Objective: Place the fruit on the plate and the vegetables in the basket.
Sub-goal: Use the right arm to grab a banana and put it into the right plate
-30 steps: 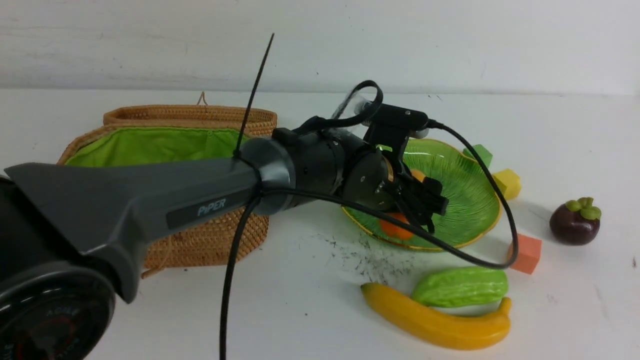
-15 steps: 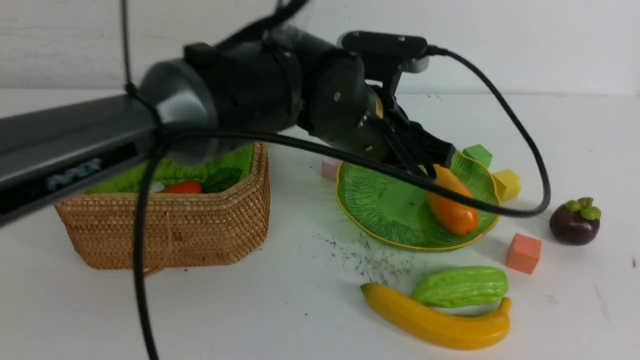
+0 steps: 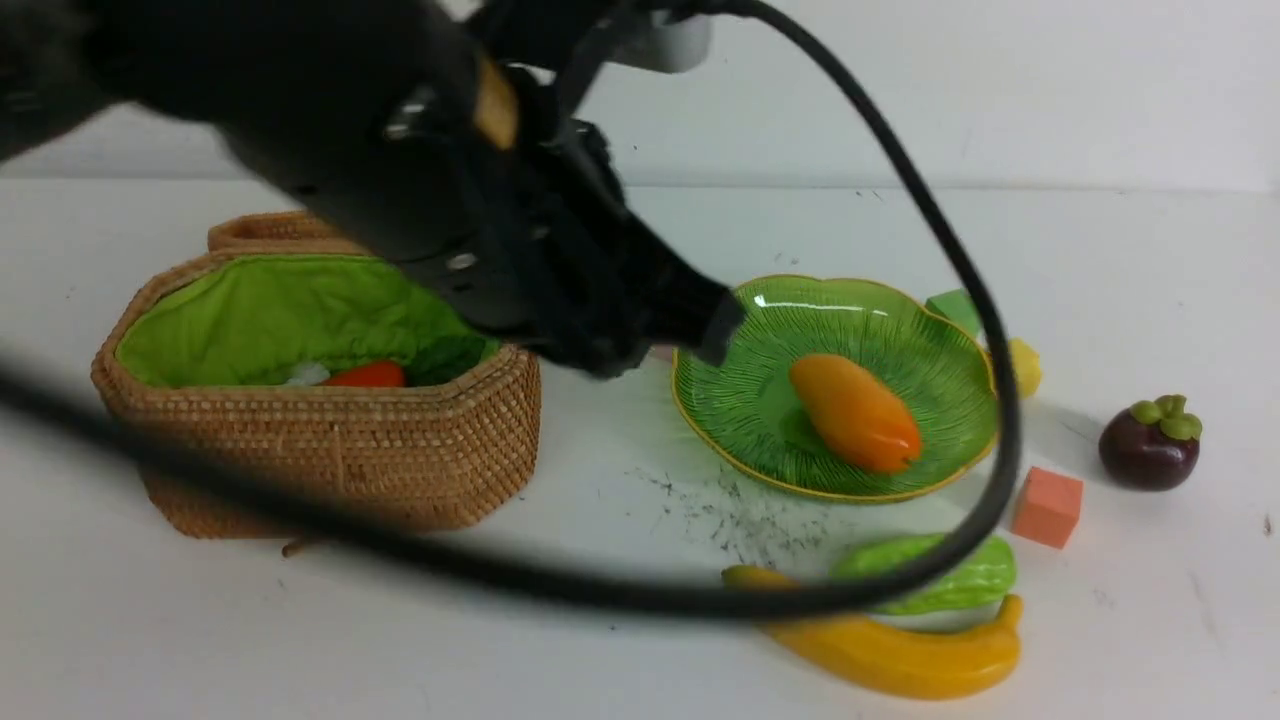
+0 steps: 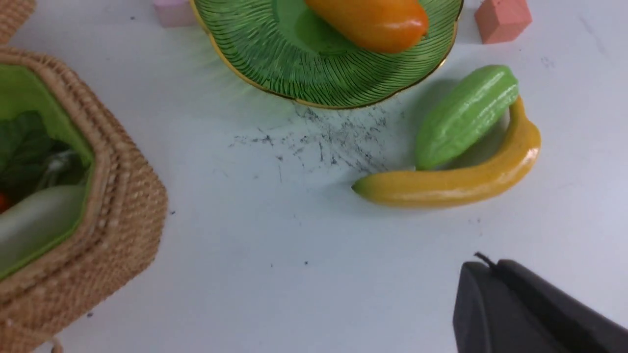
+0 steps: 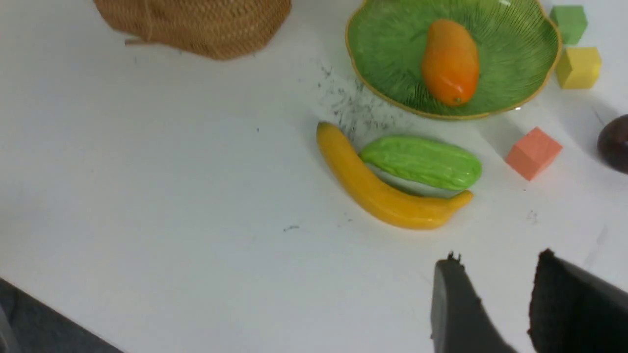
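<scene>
Green cube, yellow cube, salmon cube, pink cube; scuffed table.

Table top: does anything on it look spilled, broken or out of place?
Dark specks are scattered on the white table just in front of the plate; scuffs or grit, I cannot tell. Nothing looks broken or tipped; the gourd lies in the curve of the banana.

The white table carries the basket, the plate, the mangosteen and an orange cube. The gourd lies just beside the banana.
</scene>
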Motion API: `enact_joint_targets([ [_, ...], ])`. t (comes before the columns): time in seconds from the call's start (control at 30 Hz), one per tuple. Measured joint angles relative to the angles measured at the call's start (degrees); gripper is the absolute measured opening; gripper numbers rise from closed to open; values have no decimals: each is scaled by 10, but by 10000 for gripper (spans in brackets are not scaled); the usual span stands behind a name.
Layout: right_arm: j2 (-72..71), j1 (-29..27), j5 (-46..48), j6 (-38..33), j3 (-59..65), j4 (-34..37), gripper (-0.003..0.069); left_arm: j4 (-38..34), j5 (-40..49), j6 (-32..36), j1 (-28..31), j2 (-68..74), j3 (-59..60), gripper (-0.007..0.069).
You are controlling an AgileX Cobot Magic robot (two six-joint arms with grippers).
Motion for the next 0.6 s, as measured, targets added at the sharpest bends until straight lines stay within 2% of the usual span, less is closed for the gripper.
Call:
enact_joint_targets([
  [0.17,93,0,-2,-61,0,18,235,-16,-40,2,0,-132,136,-13],
  [0.33,229,0,-30,-157,0,58,235,-39,-76,2,0,-277,270,-13],
  [0.6,381,-1,-109,-218,0,59,235,-55,-77,3,0,-466,361,-13],
])
